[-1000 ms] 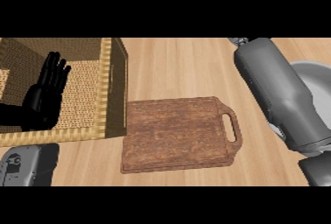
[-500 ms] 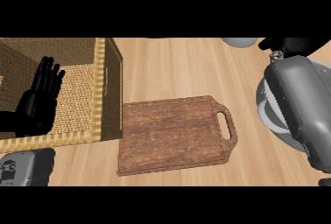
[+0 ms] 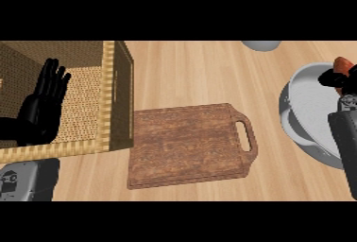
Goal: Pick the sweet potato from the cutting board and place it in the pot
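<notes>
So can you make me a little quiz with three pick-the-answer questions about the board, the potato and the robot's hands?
1. Where is the sweet potato?
A. On the cutting board
B. At the right hand, over the pot
C. In the wicker basket

2. What colour is the pot?
A. Grey
B. Red
C. Green

3. How is the left hand?
A. Curled round a spoon
B. Pressing on the board
C. Open, fingers straight, in front of the basket

Answers:
1. B: an orange-brown bit shows beside the right hand above the pot's rim, and the cutting board has nothing on it.
2. A: its rim and inside are plain grey.
3. C: it rests at the view's left with straight fingers before the wicker basket, holding nothing.
</notes>
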Tool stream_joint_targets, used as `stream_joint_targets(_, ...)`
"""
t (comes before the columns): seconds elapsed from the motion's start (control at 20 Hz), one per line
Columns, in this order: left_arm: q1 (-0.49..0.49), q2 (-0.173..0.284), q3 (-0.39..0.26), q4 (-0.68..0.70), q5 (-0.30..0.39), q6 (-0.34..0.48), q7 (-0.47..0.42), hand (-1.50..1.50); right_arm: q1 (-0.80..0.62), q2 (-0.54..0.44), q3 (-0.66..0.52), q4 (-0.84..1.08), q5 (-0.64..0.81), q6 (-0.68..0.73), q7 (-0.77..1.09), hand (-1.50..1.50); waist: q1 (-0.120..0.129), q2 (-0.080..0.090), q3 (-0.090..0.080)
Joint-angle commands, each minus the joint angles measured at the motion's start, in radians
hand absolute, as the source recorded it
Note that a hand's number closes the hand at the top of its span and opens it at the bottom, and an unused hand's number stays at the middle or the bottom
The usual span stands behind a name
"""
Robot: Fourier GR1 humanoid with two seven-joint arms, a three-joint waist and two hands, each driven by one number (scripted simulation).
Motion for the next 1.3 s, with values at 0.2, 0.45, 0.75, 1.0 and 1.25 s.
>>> stream_joint_targets(0.2,0.000,-0.028,-0.046,-0.054,-0.026,0.037,0.043,0.00,0.233,-0.010,-0.115,-0.110,-0.055,-0.051,-0.032,1.50,0.030,0.008,0.001)
stream_joint_targets(0.45,-0.045,-0.023,-0.029,-0.008,-0.008,0.029,0.036,0.00,0.212,0.007,-0.238,0.020,-0.280,-0.064,-0.138,1.50,0.032,0.011,0.002)
stream_joint_targets(0.75,-0.037,-0.016,-0.026,0.014,-0.007,0.020,0.014,0.00,0.189,0.029,-0.295,0.137,-0.491,-0.138,-0.365,-1.50,0.040,0.012,0.002)
stream_joint_targets(1.0,-0.038,0.016,0.002,0.015,0.028,-0.019,0.017,0.00,0.225,-0.003,-0.310,0.108,-0.543,-0.233,-0.529,-1.50,0.035,0.010,0.002)
stream_joint_targets(1.25,0.000,0.014,-0.007,-0.036,0.033,-0.026,0.028,0.00,0.224,0.081,-0.332,-0.036,-0.580,-0.372,-0.508,-1.50,0.035,0.006,0.002)
